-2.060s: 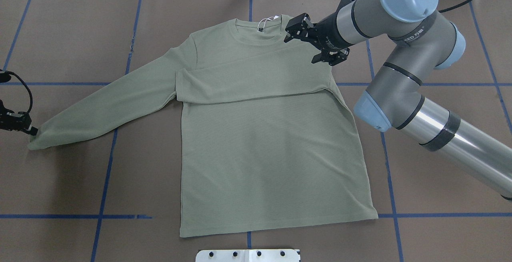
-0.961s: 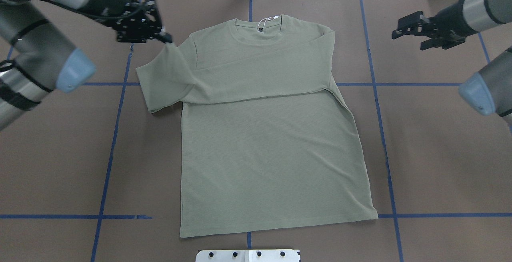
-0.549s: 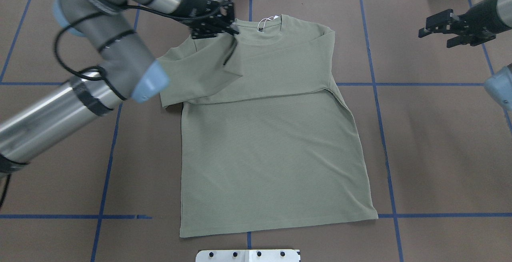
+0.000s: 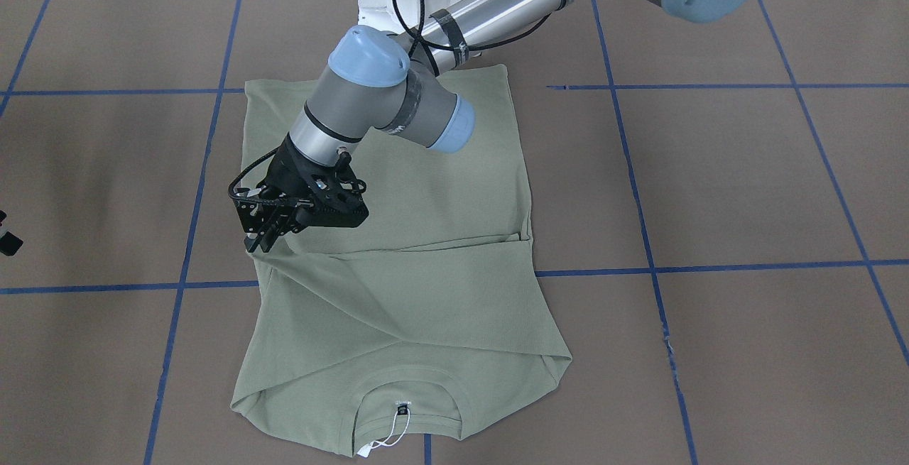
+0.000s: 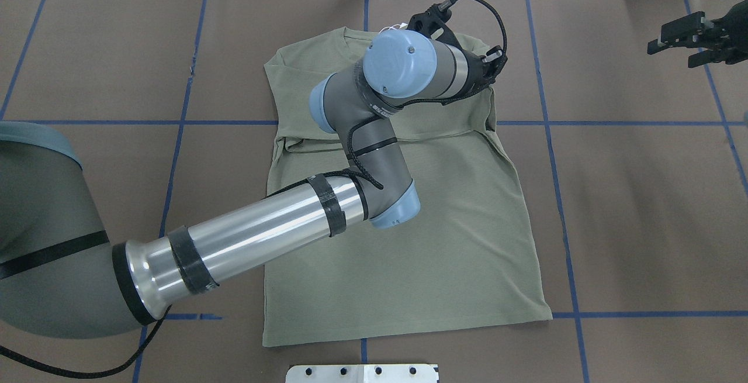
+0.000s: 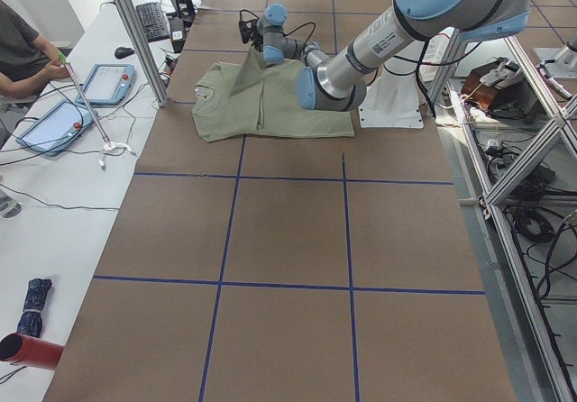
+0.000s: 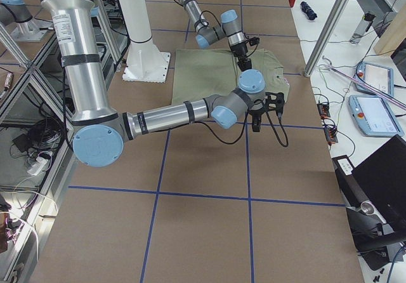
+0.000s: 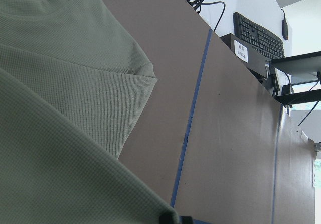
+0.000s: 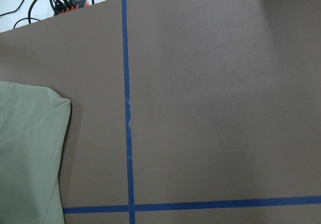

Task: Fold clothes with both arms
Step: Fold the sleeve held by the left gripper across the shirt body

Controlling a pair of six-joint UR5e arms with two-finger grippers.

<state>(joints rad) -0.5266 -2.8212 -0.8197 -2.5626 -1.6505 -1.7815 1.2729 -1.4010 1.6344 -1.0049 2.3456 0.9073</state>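
Overhead exterior: left arm (image 5: 263, 237) partly hides shirt (image 5: 409, 266).

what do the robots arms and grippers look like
Both the left arm and the right arm are jointed tubes. Each has matte grey segments, a polished silver section, round light blue joint caps, black tape bands and a black cable looping near the wrist. The left gripper and right gripper are black, boxy two-finger units.
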